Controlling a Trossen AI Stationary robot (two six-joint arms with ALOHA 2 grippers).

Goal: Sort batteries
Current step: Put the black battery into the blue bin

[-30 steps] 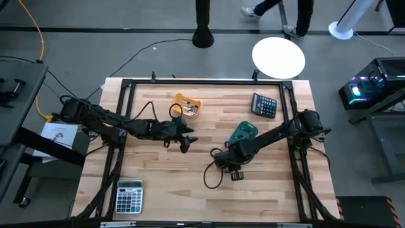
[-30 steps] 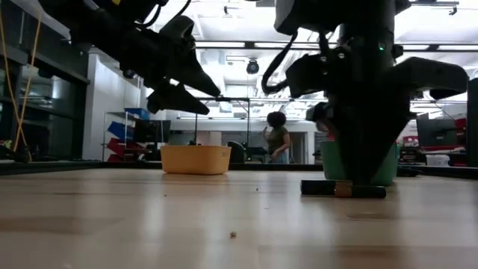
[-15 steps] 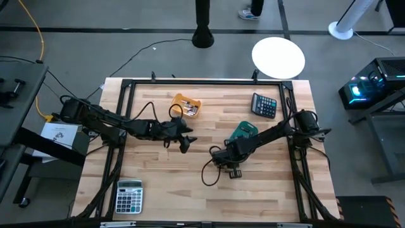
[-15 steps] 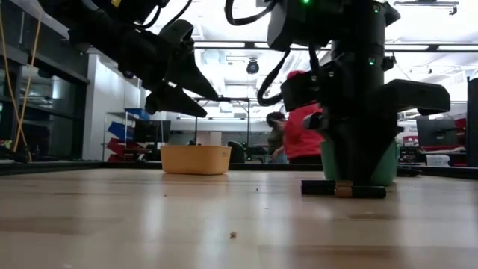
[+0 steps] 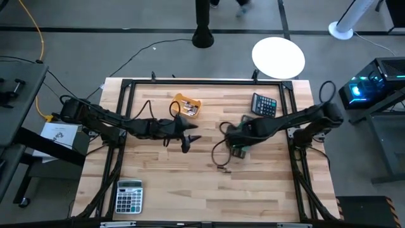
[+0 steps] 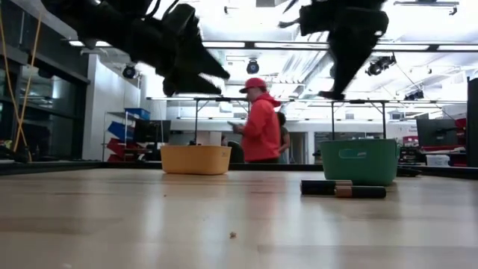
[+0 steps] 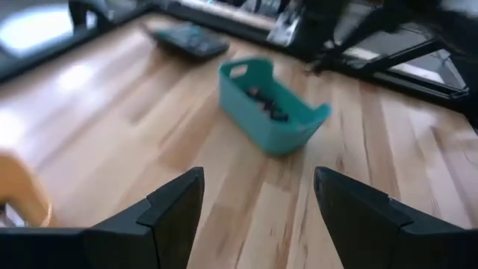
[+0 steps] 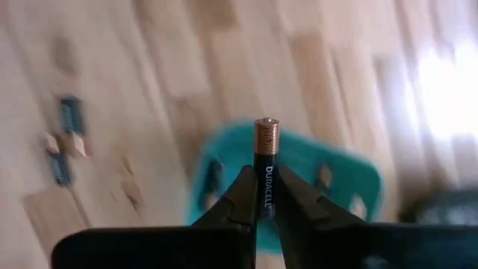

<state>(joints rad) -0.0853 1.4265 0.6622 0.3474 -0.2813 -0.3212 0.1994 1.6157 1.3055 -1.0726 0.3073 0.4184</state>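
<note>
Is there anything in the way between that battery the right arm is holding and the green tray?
Nothing visible. The right gripper holds the battery upright, with the teal tray showing open directly behind it and only batteries inside.

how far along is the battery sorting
Partly done: the teal tray already holds several batteries, and the yellow tray holds some too. In hand: the right gripper grips a battery above the teal tray. Left: two batteries lie on the table. The left gripper hovers open.
</note>
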